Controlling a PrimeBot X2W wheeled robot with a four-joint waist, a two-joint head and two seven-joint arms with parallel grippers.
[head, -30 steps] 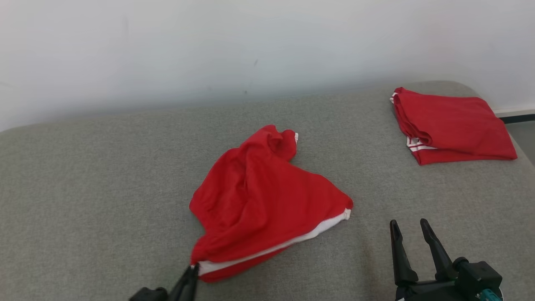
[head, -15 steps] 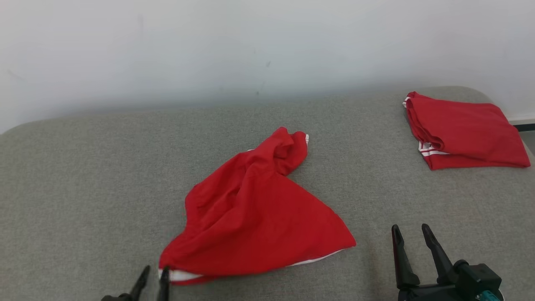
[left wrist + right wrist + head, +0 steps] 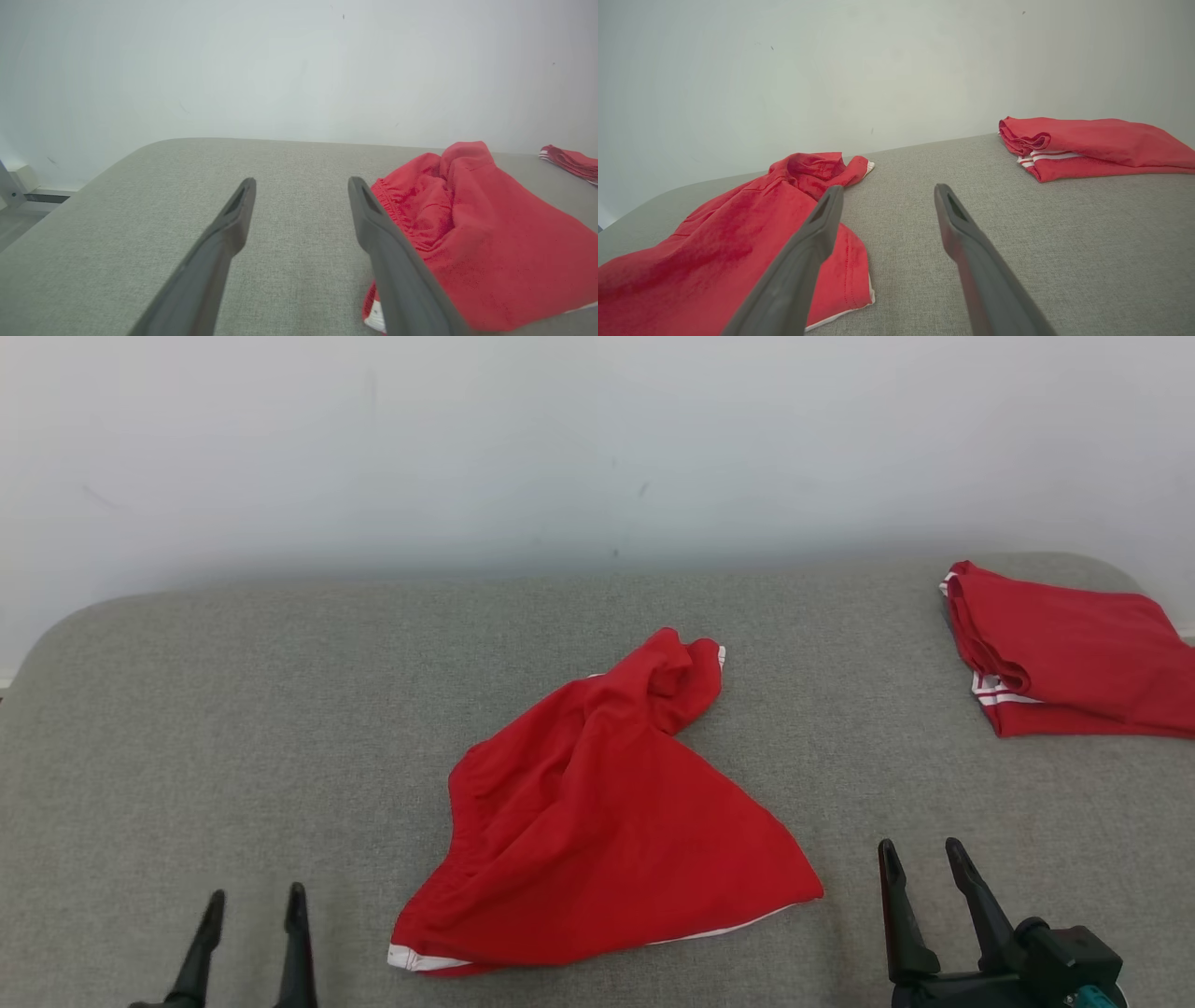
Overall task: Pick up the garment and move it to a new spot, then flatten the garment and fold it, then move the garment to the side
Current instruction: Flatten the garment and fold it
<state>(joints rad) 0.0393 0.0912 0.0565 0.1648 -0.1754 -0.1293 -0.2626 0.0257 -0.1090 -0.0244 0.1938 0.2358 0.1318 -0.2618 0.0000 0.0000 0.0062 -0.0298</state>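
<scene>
You had the red garment (image 3: 597,821) lying in a crumpled wedge near the middle of the grey cushion (image 3: 233,709). Its white-trimmed hem faced the robot, and a twisted, bunched end pointed away toward the wall (image 3: 560,448). The trouble I would have watched for was in that bunching: layers lay over one another, so a pinch taken at the hem could have caught only the top layer. A pull from there would have dragged the creases along rather than spread them. A grab too deep could also have nipped the cushion's own cover with the cloth. The second, folded red piece (image 3: 1074,653) sat well apart at the far right, so a wide sweep to that side was the only likely way to disturb it. Your left gripper (image 3: 257,893) stood with its fingers spread wide, holding nothing, over bare cushion just to the left of the garment's near corner. The tips were well clear of the cushion. Your right gripper (image 3: 920,847) was likewise spread wide and empty, near the garment's right corner but apart from it.
</scene>
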